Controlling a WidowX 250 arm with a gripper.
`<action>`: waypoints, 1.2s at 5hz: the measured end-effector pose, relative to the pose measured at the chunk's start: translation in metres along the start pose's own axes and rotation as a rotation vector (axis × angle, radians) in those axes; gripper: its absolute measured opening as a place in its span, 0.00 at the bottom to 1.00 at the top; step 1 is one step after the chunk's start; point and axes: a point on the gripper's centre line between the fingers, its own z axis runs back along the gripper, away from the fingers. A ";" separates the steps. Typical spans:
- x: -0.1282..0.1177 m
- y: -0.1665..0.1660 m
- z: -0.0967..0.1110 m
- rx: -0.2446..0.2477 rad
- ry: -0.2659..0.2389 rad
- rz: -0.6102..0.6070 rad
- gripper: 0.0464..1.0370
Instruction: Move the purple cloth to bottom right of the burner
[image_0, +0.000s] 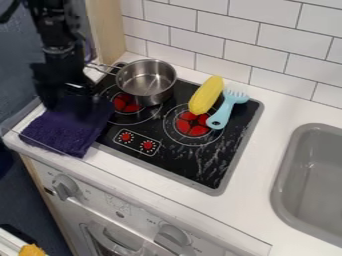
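Over the left end of the counter hangs the gripper (67, 95), directly above the back part of the purple cloth (63, 130). Its lower end overlaps the cloth in the view, and I cannot tell whether it holds any fabric. The folded cloth lies at the counter's front left, its right edge by the left side of the black burner (194, 162). The burner's bottom right corner is uncovered.
A metal pot (145, 81) stands at the burner's back left, its handle toward the arm. A yellow corn-like toy (206, 95) and a light blue brush (228, 108) lie on the back right. A grey sink (314, 180) is at right; white tiles (227, 30) rise behind.
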 end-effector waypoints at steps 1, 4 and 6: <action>0.004 -0.003 -0.010 -0.017 -0.011 -0.026 0.96; 0.015 -0.046 -0.010 -0.126 -0.056 -0.012 0.96; 0.001 -0.157 0.008 -0.197 -0.074 -0.181 0.96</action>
